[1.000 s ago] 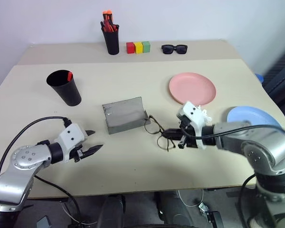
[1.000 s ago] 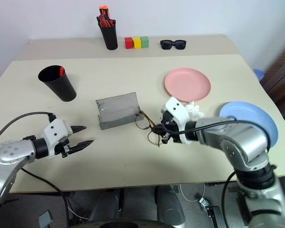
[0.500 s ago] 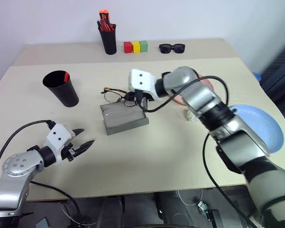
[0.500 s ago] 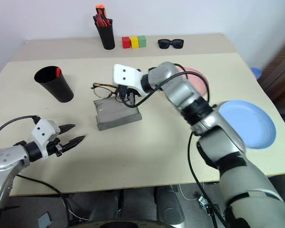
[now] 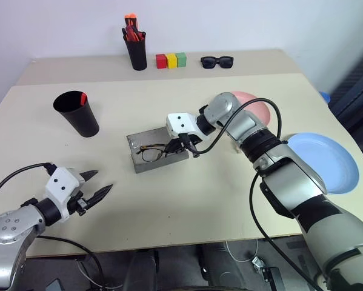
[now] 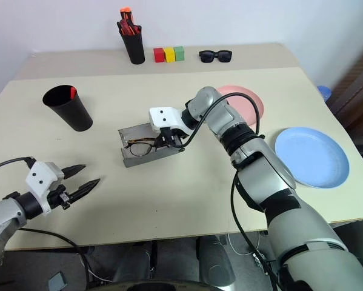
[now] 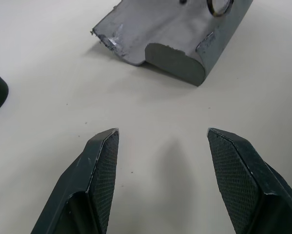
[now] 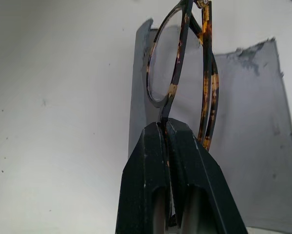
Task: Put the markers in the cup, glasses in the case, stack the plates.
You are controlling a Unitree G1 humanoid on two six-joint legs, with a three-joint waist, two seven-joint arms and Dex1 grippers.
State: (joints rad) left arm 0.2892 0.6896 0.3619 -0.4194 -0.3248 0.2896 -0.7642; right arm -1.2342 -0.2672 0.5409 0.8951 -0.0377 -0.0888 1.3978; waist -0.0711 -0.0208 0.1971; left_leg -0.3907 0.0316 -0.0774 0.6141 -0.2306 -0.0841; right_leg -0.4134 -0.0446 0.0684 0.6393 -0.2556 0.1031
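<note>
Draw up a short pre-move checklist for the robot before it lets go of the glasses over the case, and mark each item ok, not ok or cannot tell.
1. Right gripper shut on the glasses: ok.
2. Case lid open: ok.
3. Glasses over the case's opening: ok.
4. Glasses resting fully inside the case: cannot tell.
5. Left gripper open, away from the case: ok.
6. Plates stacked: not ok; pink plate and blue plate lie apart.

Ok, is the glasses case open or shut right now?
Open. The grey case lies with its lid folded back, and the right gripper holds the glasses over its open shell.
</note>
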